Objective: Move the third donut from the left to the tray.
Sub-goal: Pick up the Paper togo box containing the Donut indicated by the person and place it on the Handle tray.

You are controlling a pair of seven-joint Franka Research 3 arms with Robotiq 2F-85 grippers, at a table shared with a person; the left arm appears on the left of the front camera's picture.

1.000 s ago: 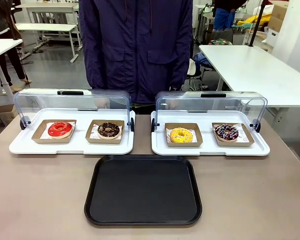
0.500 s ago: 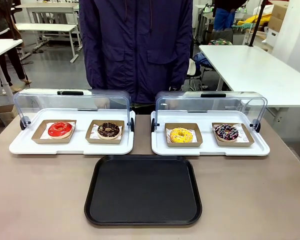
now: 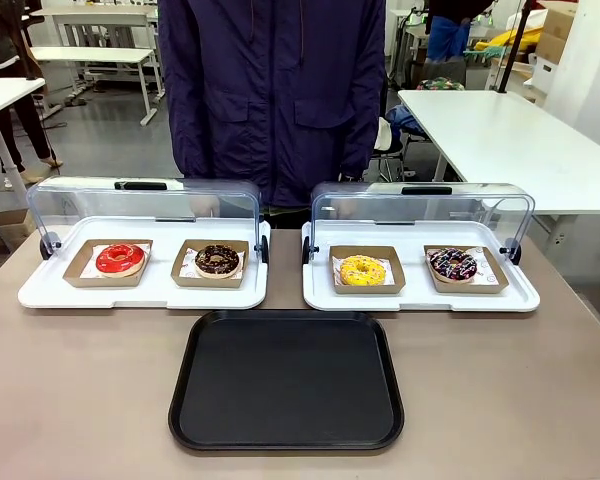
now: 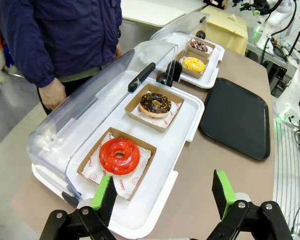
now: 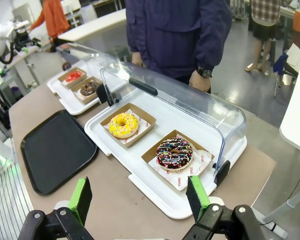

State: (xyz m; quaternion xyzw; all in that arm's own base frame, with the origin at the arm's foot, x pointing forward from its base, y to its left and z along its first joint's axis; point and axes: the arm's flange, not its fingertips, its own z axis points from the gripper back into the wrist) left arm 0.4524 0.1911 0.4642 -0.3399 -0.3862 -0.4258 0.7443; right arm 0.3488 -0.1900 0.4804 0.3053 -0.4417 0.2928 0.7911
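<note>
Your third donut from the left (image 3: 362,270), the yellow-iced one, sits in its brown holder (image 3: 340,285) in the left slot of the right-hand white tray (image 3: 420,300), just beside a sprinkled chocolate donut (image 3: 452,264). The clear lid (image 3: 420,205) is swung back toward the person (image 3: 270,90), so the donut is reachable from your side. The black tray (image 3: 286,400) lies on the surface (image 3: 80,400) just in front of both white trays, centred, with nothing on it; it looks set there for a short carry.

Your right claw (image 5: 139,197) is released, spread wide with nothing between its green pads (image 5: 82,197). It hangs high and back, short of the right-hand white tray, with the yellow donut ahead of it. Your left claw (image 4: 164,195) is also spread and empty, held high and back, short of the other white tray.

The person's hands hang behind the lids, touching nothing. My read is that the move is not started. The right arm looks closer, and gripping the holder's wall would probably spare the icing.
</note>
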